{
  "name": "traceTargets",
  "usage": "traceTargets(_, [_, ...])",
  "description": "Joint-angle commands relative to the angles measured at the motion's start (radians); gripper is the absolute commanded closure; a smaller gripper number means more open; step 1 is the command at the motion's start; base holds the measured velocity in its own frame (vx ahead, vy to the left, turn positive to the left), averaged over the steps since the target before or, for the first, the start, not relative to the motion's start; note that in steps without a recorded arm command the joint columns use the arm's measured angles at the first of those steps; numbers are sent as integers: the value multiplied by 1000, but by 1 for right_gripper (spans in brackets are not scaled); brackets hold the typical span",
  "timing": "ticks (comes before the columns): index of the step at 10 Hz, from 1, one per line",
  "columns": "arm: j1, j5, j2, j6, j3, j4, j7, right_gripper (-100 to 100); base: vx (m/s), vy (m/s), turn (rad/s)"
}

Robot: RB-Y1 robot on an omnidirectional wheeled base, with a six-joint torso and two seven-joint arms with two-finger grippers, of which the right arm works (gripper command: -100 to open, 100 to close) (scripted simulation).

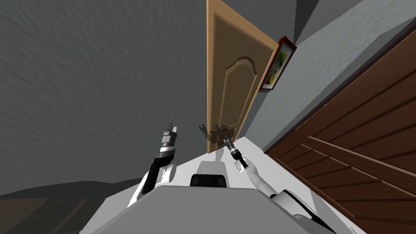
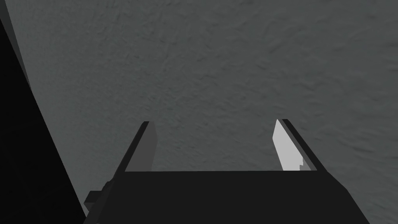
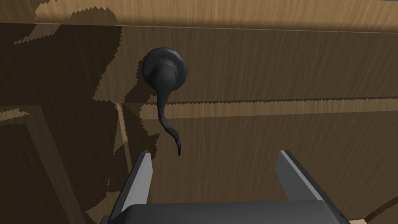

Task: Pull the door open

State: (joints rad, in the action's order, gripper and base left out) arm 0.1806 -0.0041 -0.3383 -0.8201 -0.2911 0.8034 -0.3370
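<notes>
A light wooden panelled door (image 1: 233,77) stands closed ahead, its face toward me. Its dark lever handle (image 3: 165,89) sits on a round rose, the curved lever pointing toward my right gripper (image 3: 213,163). That gripper is open, close to the door face, with the lever's tip just beyond its fingers and nearer one fingertip; nothing is between them. In the head view the right gripper (image 1: 224,139) is at the handle (image 1: 219,132). My left gripper (image 1: 172,126) is raised to the left of the door, open and empty, facing a grey wall (image 2: 217,70).
A grey wall (image 1: 93,81) fills the left. A red-framed picture (image 1: 278,63) hangs on the wall right of the door. A dark brown panelled surface (image 1: 365,134) runs along the right.
</notes>
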Motion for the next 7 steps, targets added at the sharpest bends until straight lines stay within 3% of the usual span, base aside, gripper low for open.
traceTargets(1, [23,1,-12,-16,-9,-50,-7,-100,85,-2,53])
traceTargets(7, [85,2,-43,-55,-36,-203,-23,-100,77,4,40])
